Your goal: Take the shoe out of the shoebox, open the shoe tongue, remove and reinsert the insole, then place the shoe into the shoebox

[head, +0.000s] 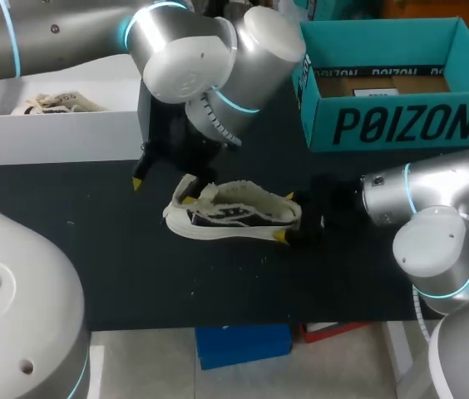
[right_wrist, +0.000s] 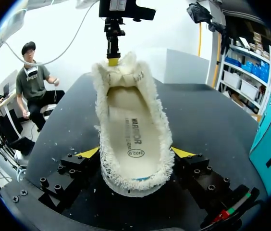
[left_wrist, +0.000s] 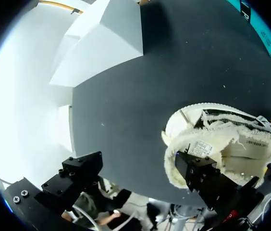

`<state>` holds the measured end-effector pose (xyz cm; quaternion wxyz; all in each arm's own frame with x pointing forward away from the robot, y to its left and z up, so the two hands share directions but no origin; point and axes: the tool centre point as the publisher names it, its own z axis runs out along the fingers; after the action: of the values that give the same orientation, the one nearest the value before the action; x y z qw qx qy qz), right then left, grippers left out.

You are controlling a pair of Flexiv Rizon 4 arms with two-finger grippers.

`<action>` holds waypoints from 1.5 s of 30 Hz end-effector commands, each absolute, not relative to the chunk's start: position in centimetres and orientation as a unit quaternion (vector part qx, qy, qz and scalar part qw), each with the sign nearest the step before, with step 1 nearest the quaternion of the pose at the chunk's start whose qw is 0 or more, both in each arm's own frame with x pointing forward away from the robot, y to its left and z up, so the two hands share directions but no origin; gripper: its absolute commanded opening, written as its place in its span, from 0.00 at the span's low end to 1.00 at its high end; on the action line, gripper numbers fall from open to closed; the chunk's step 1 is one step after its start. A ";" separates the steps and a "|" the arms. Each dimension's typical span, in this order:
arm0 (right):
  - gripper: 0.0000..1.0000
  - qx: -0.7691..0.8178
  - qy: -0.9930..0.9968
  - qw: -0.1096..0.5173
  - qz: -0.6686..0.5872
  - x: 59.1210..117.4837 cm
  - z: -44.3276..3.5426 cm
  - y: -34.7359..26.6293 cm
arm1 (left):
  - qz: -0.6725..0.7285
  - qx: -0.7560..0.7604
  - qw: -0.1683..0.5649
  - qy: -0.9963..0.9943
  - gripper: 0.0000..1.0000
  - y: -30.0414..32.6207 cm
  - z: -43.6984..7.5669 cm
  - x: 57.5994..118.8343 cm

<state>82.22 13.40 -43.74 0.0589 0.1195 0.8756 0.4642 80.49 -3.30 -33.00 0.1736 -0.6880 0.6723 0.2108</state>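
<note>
A cream shoe (head: 234, 212) with frayed edges stands upright in the middle of the black table. My right gripper (head: 288, 220) is shut on its heel end; in the right wrist view its fingertips (right_wrist: 90, 153) press both sides of the shoe (right_wrist: 130, 96), and the insole (right_wrist: 133, 130) shows inside. My left gripper (head: 163, 190) stands open over the toe end, one yellow tip at the toe. In the left wrist view the shoe (left_wrist: 222, 144) lies beside one of the fingers (left_wrist: 203, 175). The teal shoebox (head: 392, 125) sits open at the back right.
A white box (head: 51, 133) with a pale, crumpled thing inside stands at the back left, close behind my left arm. The teal shoebox (right_wrist: 270, 134) is well behind my right gripper. The black mat (head: 135, 274) lies bare toward the front edge.
</note>
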 end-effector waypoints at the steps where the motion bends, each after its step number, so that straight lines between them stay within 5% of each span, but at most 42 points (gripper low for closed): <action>1: 0.00 0.121 0.876 0.060 0.463 82.2 -44.0 13.1 | 0.211 -0.692 0.161 0.672 1.00 -2.0 -34.7 80.5; 13: 0.00 0.121 0.876 0.060 0.463 82.2 -44.0 13.1 | 0.215 -0.698 0.146 0.668 1.00 -1.4 -35.9 80.9; 24: 0.00 0.121 0.876 0.060 0.463 82.2 -44.0 13.1 | 0.125 -0.653 0.134 0.735 1.00 -2.3 -30.9 80.4; 28: 0.00 0.121 0.876 0.060 0.463 82.2 -44.0 13.1 | 0.061 -0.573 0.113 0.810 0.47 -3.6 -27.9 80.1; 30: 0.00 0.121 0.876 0.060 0.463 82.2 -44.0 13.1 | 0.031 -0.509 0.092 0.855 0.33 -4.6 -26.9 79.9; 32: 0.00 0.121 0.876 0.060 0.463 82.2 -44.0 13.1 | 0.008 -0.443 0.069 0.894 0.00 -5.7 -26.1 79.9; 40: 0.00 0.121 0.876 0.060 0.463 82.2 -44.0 13.1 | 0.006 -0.059 -0.132 0.989 0.00 -11.0 -25.7 78.7; 45: 0.00 0.121 0.876 0.060 0.463 82.2 -44.0 13.1 | -0.008 -0.005 -0.196 0.980 0.00 -13.4 -26.1 79.8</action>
<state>82.26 13.19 -43.84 0.0594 0.1204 0.8756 0.4640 78.24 -12.42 -25.33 0.0475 -0.4354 0.8983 0.0346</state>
